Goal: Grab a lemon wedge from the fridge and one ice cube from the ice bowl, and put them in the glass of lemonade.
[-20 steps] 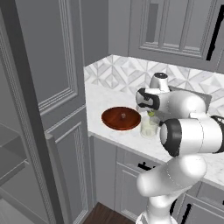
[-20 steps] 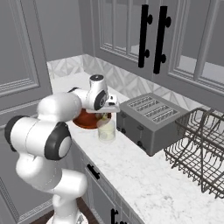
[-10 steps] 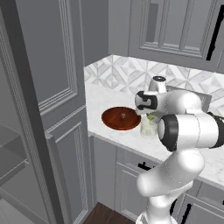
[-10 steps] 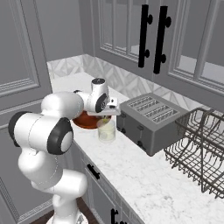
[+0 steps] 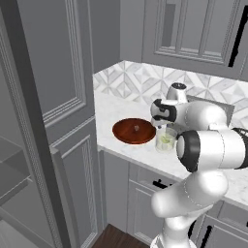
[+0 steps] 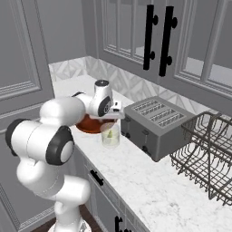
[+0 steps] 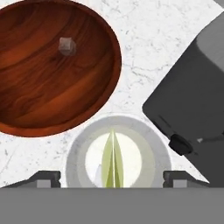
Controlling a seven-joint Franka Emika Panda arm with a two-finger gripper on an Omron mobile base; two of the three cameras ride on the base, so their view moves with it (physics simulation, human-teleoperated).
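A: The jaws of the gripper [image 7: 112, 177] stand wide open and hold nothing. They are directly over the glass [image 7: 116, 161].

B: And the wedge [image 7: 113, 162]?

A: It stands in the lemonade, between the jaws.

B: Then the next thing?

A: The ice cube [image 7: 65, 45], I think. It lies in the bowl [image 7: 41, 103], beyond the glass and to the left in the hand view.

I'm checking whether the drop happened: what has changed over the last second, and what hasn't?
The end effector opened above the glass of lemonade, letting go of the lemon wedge, which now sits in the drink. The ice cube still lies in the ice bowl; the arm barely moved.
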